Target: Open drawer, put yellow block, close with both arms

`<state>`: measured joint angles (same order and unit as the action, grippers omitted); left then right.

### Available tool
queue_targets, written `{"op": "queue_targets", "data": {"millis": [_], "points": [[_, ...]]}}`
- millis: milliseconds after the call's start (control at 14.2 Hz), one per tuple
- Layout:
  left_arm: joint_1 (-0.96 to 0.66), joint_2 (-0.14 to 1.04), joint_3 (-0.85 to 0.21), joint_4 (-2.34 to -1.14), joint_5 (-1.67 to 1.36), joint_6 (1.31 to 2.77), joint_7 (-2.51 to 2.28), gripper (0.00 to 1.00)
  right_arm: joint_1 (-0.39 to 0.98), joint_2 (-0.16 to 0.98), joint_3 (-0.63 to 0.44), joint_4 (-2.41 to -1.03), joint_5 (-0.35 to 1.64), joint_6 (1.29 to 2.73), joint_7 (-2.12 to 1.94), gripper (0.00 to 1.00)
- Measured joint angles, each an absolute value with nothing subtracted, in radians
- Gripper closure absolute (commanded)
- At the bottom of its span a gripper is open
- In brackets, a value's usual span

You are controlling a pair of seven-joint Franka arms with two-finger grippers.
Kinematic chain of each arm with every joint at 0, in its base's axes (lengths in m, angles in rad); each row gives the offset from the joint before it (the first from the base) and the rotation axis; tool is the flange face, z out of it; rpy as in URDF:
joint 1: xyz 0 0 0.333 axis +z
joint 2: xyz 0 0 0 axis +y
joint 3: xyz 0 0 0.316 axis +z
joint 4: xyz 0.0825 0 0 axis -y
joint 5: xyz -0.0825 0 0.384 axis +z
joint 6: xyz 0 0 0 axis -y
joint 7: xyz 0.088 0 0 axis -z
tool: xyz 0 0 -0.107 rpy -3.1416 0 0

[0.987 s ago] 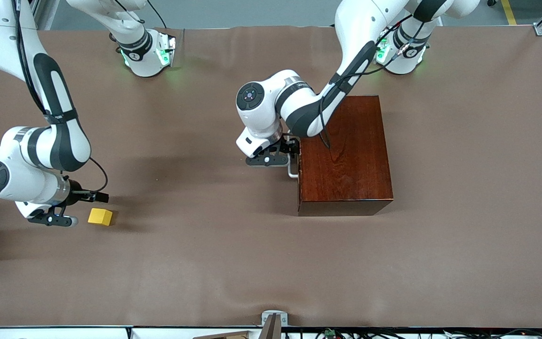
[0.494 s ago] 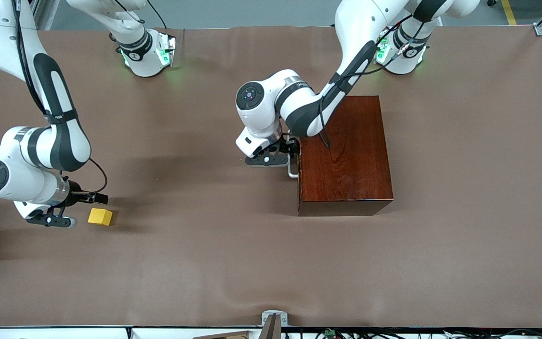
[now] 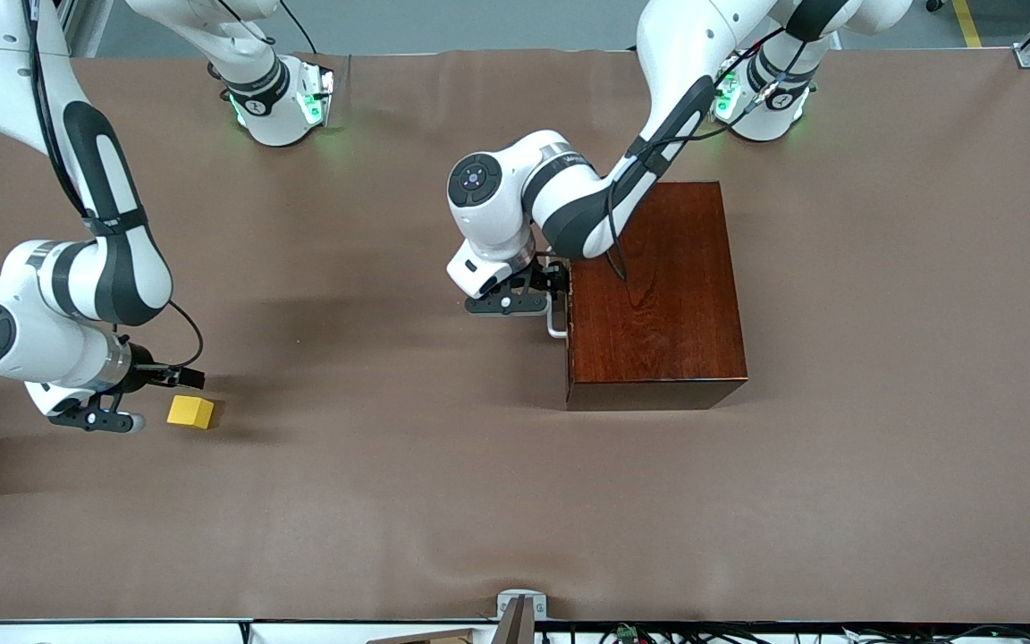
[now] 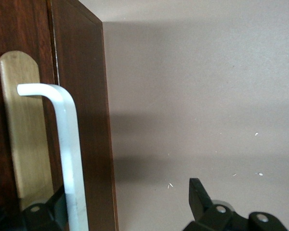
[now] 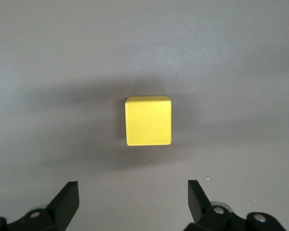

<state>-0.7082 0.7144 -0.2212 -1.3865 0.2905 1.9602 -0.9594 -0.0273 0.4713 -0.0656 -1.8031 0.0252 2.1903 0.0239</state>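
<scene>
The yellow block [image 3: 190,411] lies on the table near the right arm's end. My right gripper [image 3: 104,419] hovers low beside it, open; in the right wrist view the block [image 5: 148,121] sits ahead of the empty gap between the fingertips [image 5: 197,192]. The drawer is shut, flush in the dark wooden box [image 3: 658,295]. My left gripper [image 3: 519,300] is at its white handle [image 3: 556,324], open. In the left wrist view the handle [image 4: 67,144] runs down the drawer front [image 4: 19,29]; one finger [image 4: 41,211] sits beside it, the other finger [image 4: 200,195] stands off past the box's edge.
The brown table cover [image 3: 390,501] spreads between block and box. Both green-lit arm bases [image 3: 278,103] stand along the table's edge farthest from the front camera. A small metal bracket [image 3: 519,608] sits at the nearest edge.
My right gripper has drifted slightly away from the block toward the right arm's end of the table. The left gripper has barely shifted at the handle. Block and drawer are unmoved.
</scene>
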Motion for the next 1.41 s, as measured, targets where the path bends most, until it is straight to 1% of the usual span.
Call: {"op": "queue_targets", "data": {"millis": [423, 987, 1199, 1411], "points": [[-0.708, 0.709, -0.221, -1.385, 0.291, 1.959, -0.959, 0.00, -0.028, 0.485, -0.066, -1.818, 0.025, 2.254, 0.024, 0.00], [-0.710, 0.709, -0.226, -1.380, 0.291, 1.983, -0.959, 0.00, -0.041, 0.543, -0.067, -1.877, 0.025, 2.448, 0.024, 0.00], [-0.711, 0.710, -0.229, -1.380, 0.291, 2.015, -0.959, 0.00, -0.040, 0.571, -0.066, -1.877, 0.025, 2.462, -0.018, 0.00], [-0.720, 0.713, -0.230, -1.382, 0.291, 2.052, -0.959, 0.00, -0.042, 0.575, -0.068, -1.877, 0.025, 2.463, -0.109, 0.00]]}}
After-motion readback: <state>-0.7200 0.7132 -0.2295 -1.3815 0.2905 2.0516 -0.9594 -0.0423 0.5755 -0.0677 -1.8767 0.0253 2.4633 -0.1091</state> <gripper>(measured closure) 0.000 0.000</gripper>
